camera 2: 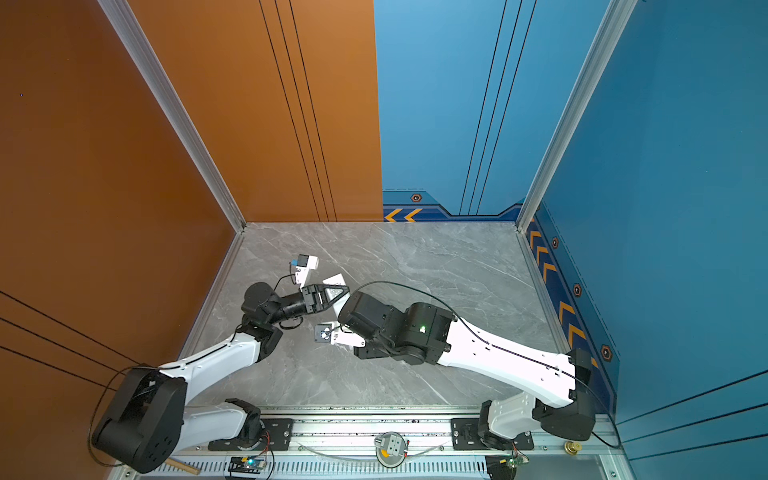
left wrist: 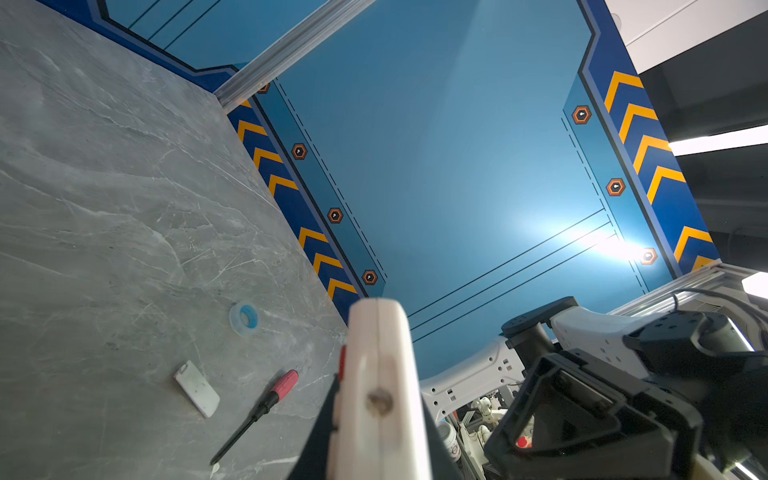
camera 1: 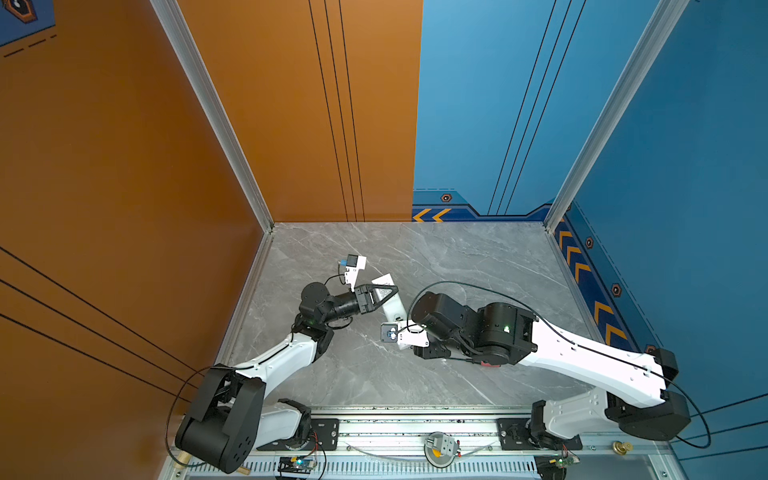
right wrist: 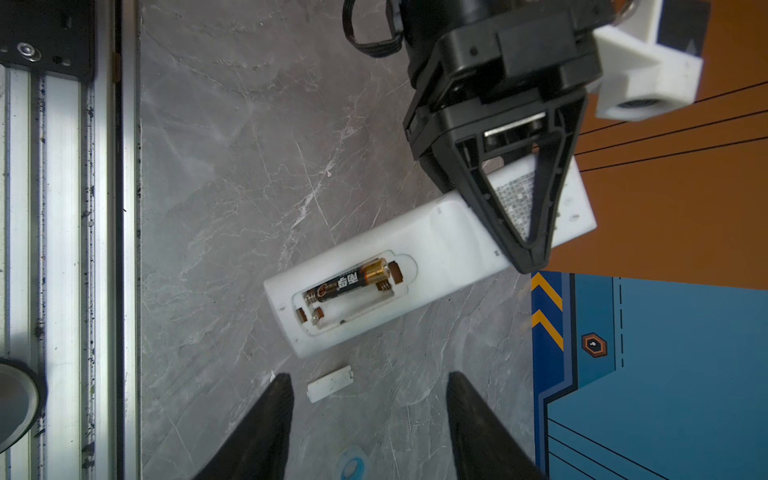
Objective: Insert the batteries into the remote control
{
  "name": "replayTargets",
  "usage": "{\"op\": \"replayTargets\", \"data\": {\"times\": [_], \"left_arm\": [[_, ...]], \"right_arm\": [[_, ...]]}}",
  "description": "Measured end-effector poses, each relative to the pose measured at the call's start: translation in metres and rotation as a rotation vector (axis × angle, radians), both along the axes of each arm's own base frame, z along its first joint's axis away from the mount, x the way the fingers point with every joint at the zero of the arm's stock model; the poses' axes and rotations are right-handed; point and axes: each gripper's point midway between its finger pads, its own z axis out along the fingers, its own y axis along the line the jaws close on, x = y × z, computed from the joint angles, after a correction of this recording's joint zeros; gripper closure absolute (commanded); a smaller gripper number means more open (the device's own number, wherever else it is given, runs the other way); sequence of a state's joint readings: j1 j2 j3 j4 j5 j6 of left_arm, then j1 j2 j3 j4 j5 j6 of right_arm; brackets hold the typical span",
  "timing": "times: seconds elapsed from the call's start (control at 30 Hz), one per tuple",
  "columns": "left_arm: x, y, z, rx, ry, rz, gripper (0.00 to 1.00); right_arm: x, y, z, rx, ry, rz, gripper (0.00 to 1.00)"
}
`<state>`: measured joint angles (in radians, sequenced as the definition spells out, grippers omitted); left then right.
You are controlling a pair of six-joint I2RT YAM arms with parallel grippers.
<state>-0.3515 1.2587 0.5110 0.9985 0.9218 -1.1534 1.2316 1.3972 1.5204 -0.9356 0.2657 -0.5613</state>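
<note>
- One battery (right wrist: 349, 284) was seen seated in the open compartment of the remote control (right wrist: 440, 245), and the slot beside it was empty.
- The remote control was turned back-up and clamped at its other end by the left gripper (right wrist: 528, 257).
- The right gripper (right wrist: 369, 376) was held near the compartment end, jaws apart, with nothing gripped.
- A white cover (right wrist: 330, 384) was laid on the grey table (right wrist: 232, 166), apart from the remote control.
- A red-handled screwdriver (left wrist: 257, 413) and a blue tape roll (left wrist: 244, 318) were laid near that cover.
</note>
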Motion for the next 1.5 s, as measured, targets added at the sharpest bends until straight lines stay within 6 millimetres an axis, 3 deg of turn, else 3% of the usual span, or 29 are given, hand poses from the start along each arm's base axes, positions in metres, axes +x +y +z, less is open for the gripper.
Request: {"op": "replayTargets", "data": {"times": [0.4, 0.63, 1.5], "left_arm": [[-0.014, -0.011, 0.006, 0.0, 0.001, -0.096, 1.0], [-0.018, -0.013, 0.004, 0.004, 0.007, -0.124, 1.0], [-0.023, -0.017, 0.003, 0.007, 0.01, -0.15, 1.0]], "right_arm": [[-0.01, 0.009, 0.001, -0.012, 0.009, 0.054, 0.6], [-0.01, 0.012, -0.011, -0.063, 0.012, 0.073, 0.65], [-0.006, 0.021, -0.026, -0.144, 0.006, 0.112, 0.73]]}}
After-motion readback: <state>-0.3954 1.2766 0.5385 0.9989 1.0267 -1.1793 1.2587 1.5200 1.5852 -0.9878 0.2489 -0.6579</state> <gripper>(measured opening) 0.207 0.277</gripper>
